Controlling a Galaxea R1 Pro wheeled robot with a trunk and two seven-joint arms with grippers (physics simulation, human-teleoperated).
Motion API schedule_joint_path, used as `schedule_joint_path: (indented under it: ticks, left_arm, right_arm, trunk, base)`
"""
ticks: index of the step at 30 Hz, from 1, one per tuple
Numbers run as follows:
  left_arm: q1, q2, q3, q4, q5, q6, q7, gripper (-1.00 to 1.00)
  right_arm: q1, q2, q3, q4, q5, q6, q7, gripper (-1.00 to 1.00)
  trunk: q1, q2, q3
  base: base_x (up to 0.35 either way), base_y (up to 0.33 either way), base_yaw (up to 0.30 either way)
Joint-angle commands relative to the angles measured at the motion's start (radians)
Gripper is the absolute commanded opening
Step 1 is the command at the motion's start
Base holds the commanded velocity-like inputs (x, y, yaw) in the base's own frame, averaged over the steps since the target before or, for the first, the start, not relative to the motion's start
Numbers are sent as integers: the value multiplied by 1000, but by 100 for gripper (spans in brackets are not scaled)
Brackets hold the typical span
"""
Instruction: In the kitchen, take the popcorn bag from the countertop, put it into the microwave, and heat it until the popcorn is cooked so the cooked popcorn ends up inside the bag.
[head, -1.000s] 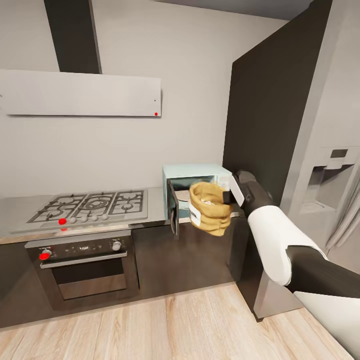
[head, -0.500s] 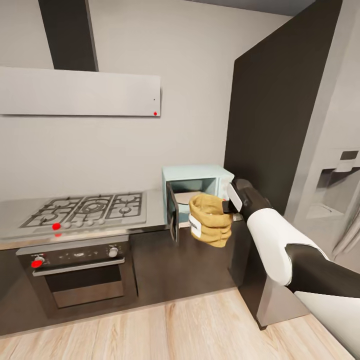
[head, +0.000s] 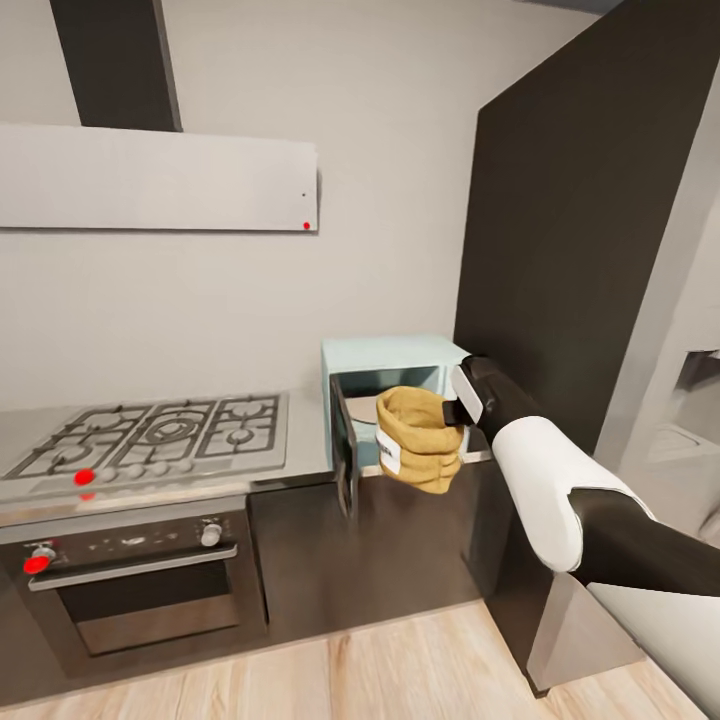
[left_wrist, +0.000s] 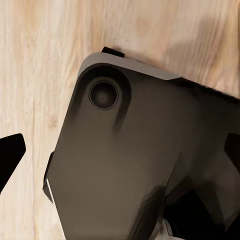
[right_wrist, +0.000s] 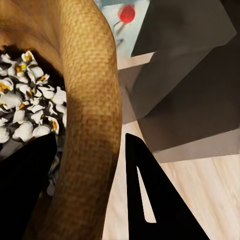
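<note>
Popcorn bag (head: 418, 439) hangs at the open microwave (head: 392, 385) mouth, rim clamped between right gripper (head: 460, 408) fingers; it has edged nearer the cavity. Insertion comes next. Left gripper state: cannot tell.

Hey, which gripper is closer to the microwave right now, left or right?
Right. The right gripper holds the popcorn bag at the microwave opening; the left wrist view looks down at the wood floor, away from it.

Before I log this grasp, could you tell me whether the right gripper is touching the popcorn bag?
Touching. In the right wrist view the right gripper straddles the popcorn bag, one finger inside against the popcorn, one outside, pinching the rolled rim.
</note>
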Motion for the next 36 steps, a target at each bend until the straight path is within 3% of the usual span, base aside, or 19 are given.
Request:
schedule_joint_path:
  ticks: [1, 18, 36]
  left_arm:
    - [0, 0, 1, -1, 3, -2, 2, 100]
    - [0, 0, 2, -1, 5, -2, 2, 100]
    - [0, 0, 1, -1, 4, -1, 2, 100]
  right_arm:
    - [-1, 1, -7, -2, 1, 3, -3, -100]
    - [-1, 3, -5, -58, 1, 3, -5, -100]
    - [-1, 2, -3, -51, 1, 3, -12, -100]
  trunk:
    - [1, -1, -1]
    - [1, -1, -1]
    - [1, -1, -1]
  base:
    - [186, 0, 0]
    - [19, 0, 0]
    - [215, 0, 0]
